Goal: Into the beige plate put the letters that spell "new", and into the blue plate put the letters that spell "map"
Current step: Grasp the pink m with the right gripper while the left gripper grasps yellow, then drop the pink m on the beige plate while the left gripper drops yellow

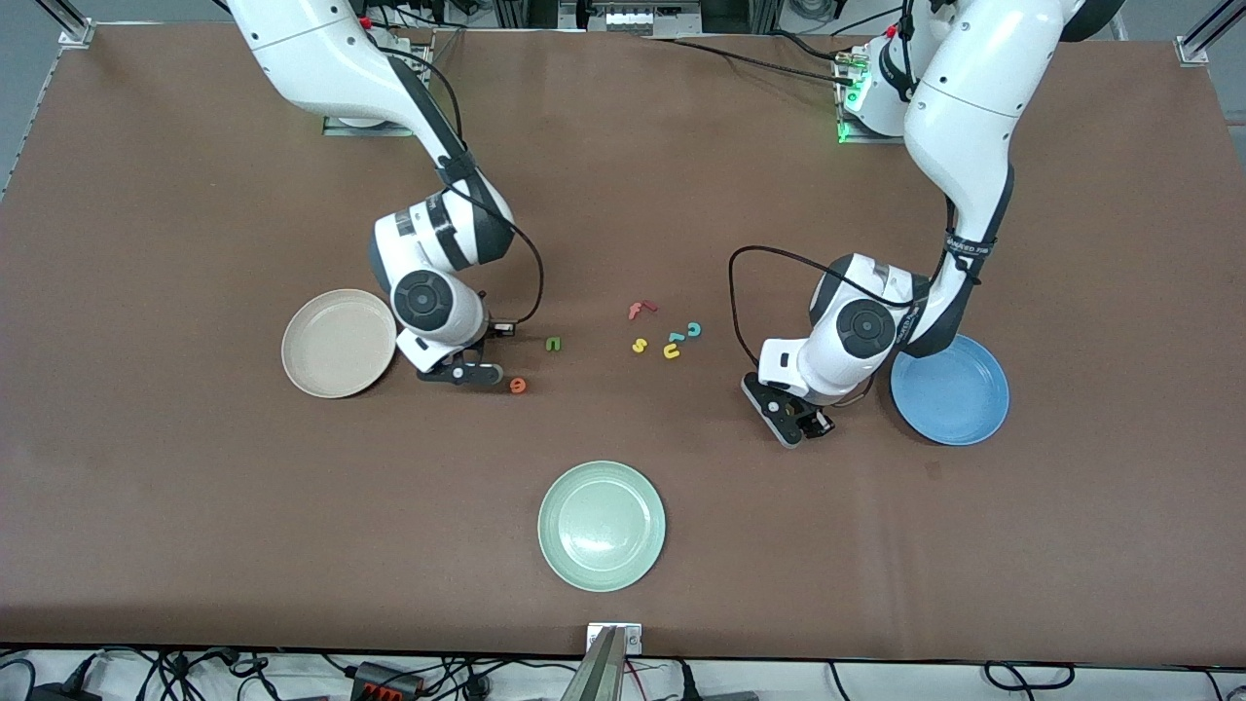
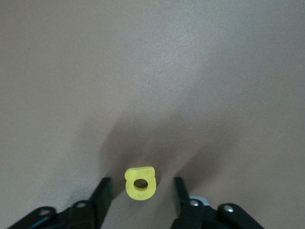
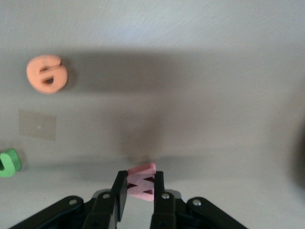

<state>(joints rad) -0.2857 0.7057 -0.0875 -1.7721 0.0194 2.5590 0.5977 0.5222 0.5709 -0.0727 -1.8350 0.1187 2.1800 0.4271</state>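
My right gripper (image 3: 140, 175) is shut on the pink w (image 3: 142, 185), low over the table beside the beige plate (image 1: 338, 343). In the front view this gripper (image 1: 475, 373) hides the w. The orange e (image 1: 518, 386) (image 3: 46, 74) and the green n (image 1: 553, 343) (image 3: 8, 162) lie on the table close by. My left gripper (image 2: 142, 180) is open and down at the table next to the blue plate (image 1: 950, 389). The yellow a (image 2: 140, 183) lies flat between its fingers with a gap on each side. That gripper (image 1: 793, 426) covers the a in the front view.
Loose letters lie mid-table between the arms: a red f (image 1: 641, 310), a yellow s (image 1: 639, 345), a yellow u (image 1: 671, 351), a teal c (image 1: 694, 330) and a teal l (image 1: 674, 338). A pale green plate (image 1: 602, 526) sits nearer the front camera.
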